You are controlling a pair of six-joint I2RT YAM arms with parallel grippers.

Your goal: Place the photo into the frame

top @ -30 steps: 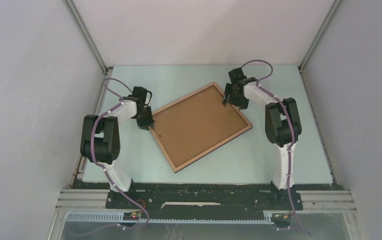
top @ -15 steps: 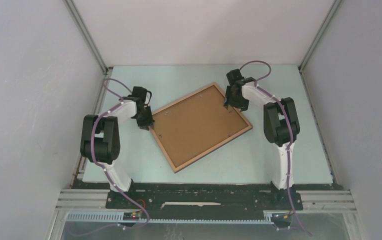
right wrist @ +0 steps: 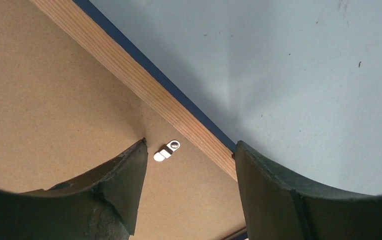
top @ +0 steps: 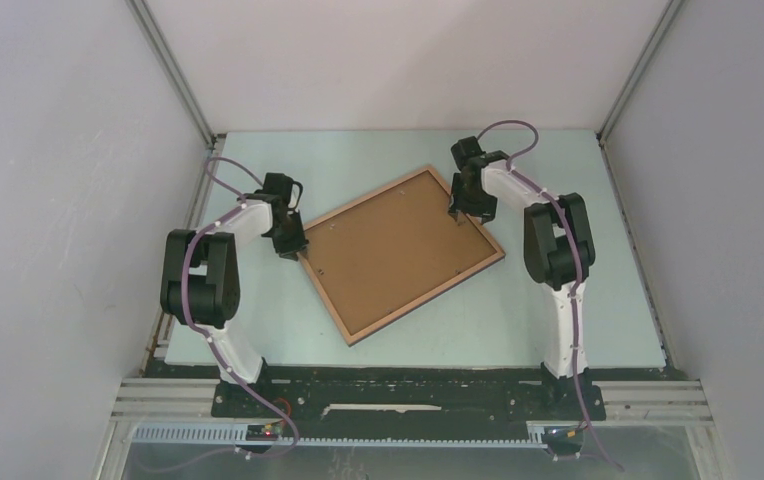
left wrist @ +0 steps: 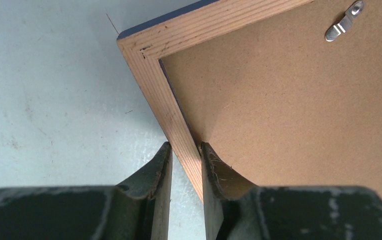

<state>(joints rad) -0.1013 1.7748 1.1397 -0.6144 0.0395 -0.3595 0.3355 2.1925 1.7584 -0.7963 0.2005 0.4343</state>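
Note:
The frame (top: 364, 211) lies flat on the table, wood face up and turned at an angle. The photo (top: 398, 255) sits inside it with its brown fibreboard back up. My left gripper (top: 293, 250) is shut on the frame's left rail (left wrist: 154, 65), one finger outside the rail and the other on the photo's back (left wrist: 289, 110). My right gripper (top: 455, 208) hangs open over the far right rail (right wrist: 144, 82). One of its fingers is over the board (right wrist: 54, 100) and the other is beyond the rail's outer edge. A small metal clip (right wrist: 167, 150) shows between them.
A second metal clip (left wrist: 344, 22) lies on the board near the frame's upper rail. The pale green table (top: 558, 300) is enclosed by white walls on three sides. A dark mounting rail (top: 408, 385) runs along the near edge.
My right gripper has shifted slightly toward the near edge along the frame's far right rail. The left gripper and the frame have not moved.

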